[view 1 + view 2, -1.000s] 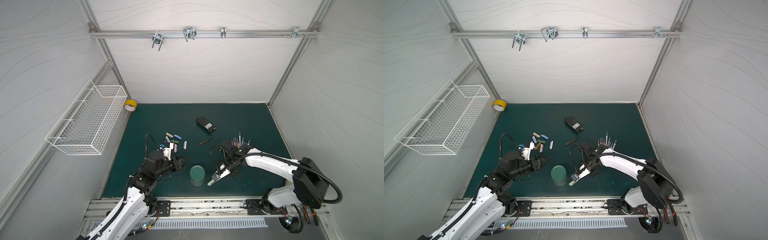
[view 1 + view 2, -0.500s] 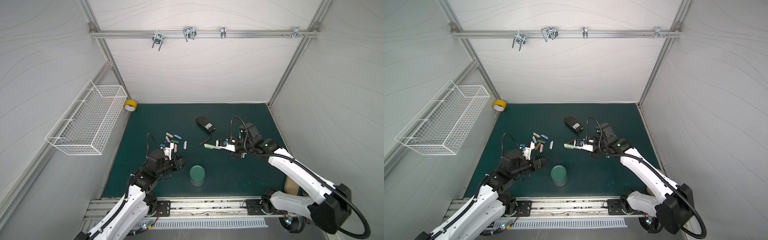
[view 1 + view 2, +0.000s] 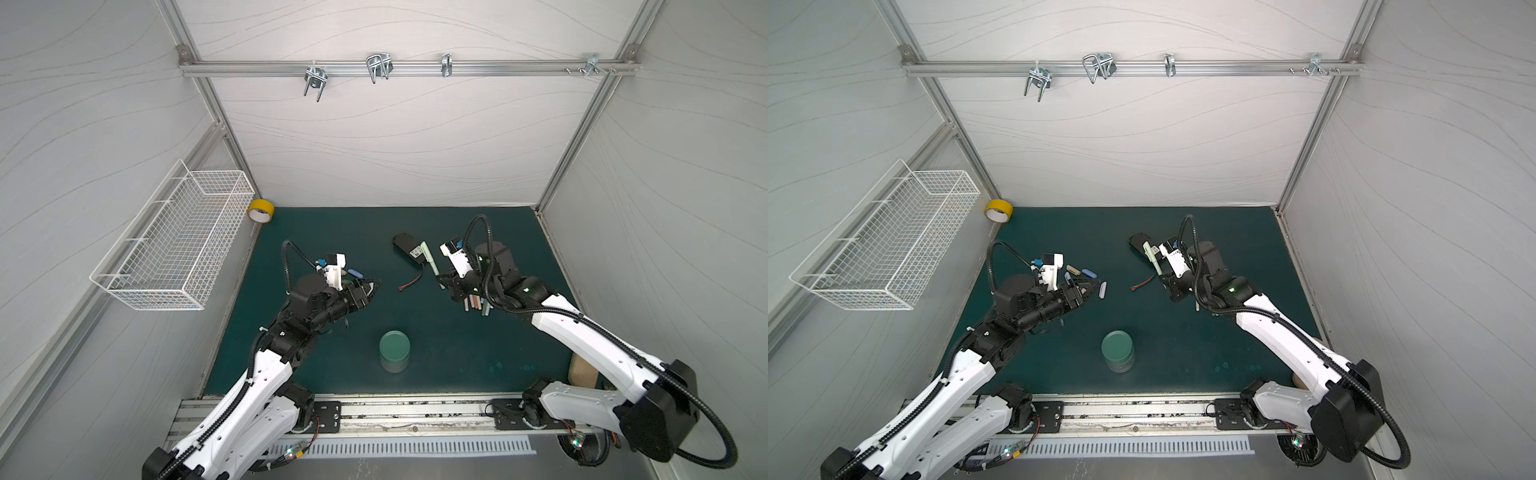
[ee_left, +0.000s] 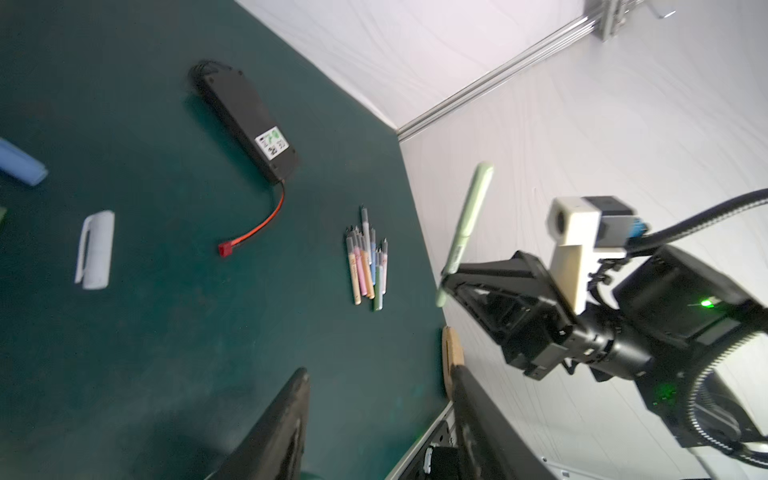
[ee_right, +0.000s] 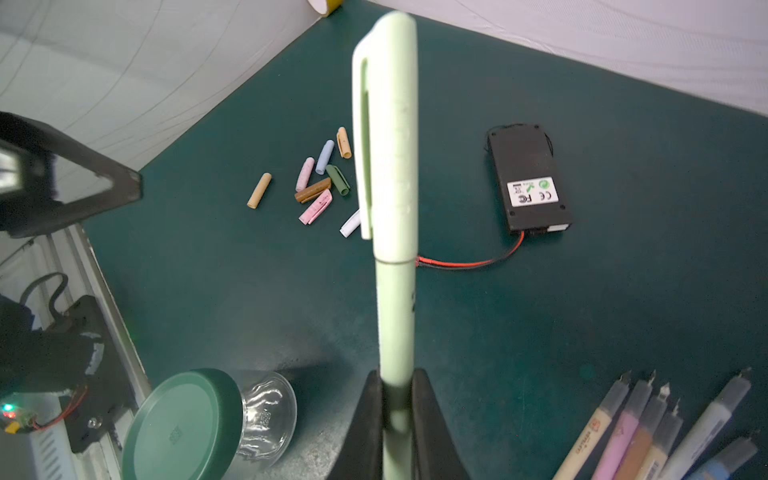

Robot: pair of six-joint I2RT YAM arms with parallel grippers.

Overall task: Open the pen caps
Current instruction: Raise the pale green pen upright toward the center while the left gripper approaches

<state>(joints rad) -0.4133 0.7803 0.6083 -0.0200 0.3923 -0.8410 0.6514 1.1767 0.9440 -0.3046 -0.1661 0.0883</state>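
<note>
right wrist view has the right claw (image 5: 397,388) clamped on the lower barrel of a green pen (image 5: 395,316), which stands up out of the jaws above the mat (image 5: 623,291); its cap (image 5: 388,124) is on, seated flush on the barrel. past it, loose caps (image 5: 318,178) in pink, blue, brown, green, tan and white lie in a small heap on the mat, with one tan cap (image 5: 259,190) a little apart. a black battery (image 5: 528,178) with a red wire lies near the heap. bare pens (image 5: 648,428) lie side by side on the mat near the claw, tips showing. a jar (image 5: 183,424) with a green lid stands on the mat. left wrist view shows the left claw (image 4: 380,415) with jaws apart and nothing between them, above the mat and well apart from the green pen. in both top views the left claw sits just beside the loose caps, the bare pens are partly hidden under the right arm, and the jar stands between the two arms, nearer their bases
</note>
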